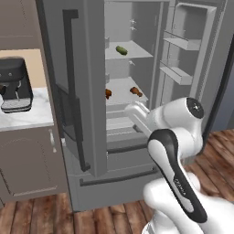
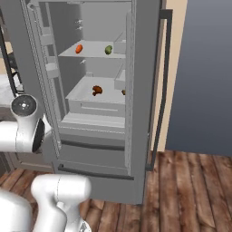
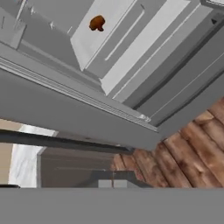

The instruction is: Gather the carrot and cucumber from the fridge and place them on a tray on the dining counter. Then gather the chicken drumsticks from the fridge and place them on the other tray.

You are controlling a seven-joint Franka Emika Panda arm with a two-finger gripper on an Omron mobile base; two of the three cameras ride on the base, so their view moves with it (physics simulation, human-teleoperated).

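Right base view shows the carrot (image 2: 79, 48) and cucumber (image 2: 108, 50) on the fridge's upper shelf (image 2: 93, 54), apart; drumsticks (image 2: 96, 90) lie a shelf lower. My claw is shut, empty. I judge the carrot light, stiff and tapered, likely to roll, so I'd pinch it across its thick middle.

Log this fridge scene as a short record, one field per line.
fridge: both doors open
upper shelf: carrot and cucumber, apart
lower shelf: two chicken drumsticks, apart
claw: shut, holding nothing, low in front of the fridge
counter to the left: coffee machine
floor: wood planks
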